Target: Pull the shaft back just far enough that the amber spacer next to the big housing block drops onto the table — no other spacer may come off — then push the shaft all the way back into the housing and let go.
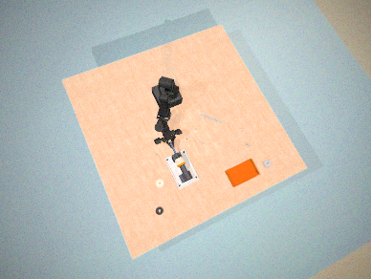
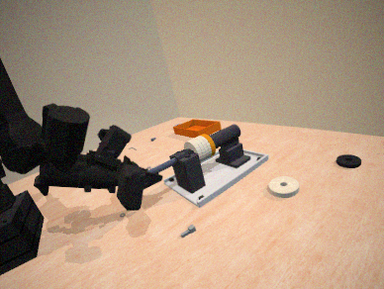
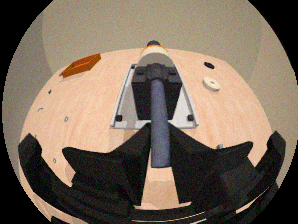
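My gripper (image 1: 171,143) (image 2: 154,176) (image 3: 157,127) is shut on the free end of the blue-grey shaft (image 1: 174,149) (image 2: 165,165) (image 3: 160,107). The shaft runs through the dark support block (image 1: 177,156) (image 2: 190,172) (image 3: 141,95). Beyond it, white spacers (image 2: 196,145) (image 3: 154,52) sit side by side in line with the shaft. The amber spacer (image 1: 181,163) (image 2: 213,144) (image 3: 154,46) is upright at their far end, against the big dark housing block (image 1: 185,175) (image 2: 228,133). The shaft inside the spacers and housing is hidden.
The assembly stands on a light base plate (image 1: 176,178) (image 2: 218,177). An orange tray (image 1: 242,173) (image 2: 190,132) (image 3: 82,68) lies to one side. A cream ring (image 1: 157,184) (image 2: 274,187) (image 3: 206,85) and a black ring (image 1: 156,210) (image 2: 341,160) lie on the other. A bolt (image 2: 188,231) lies nearer.
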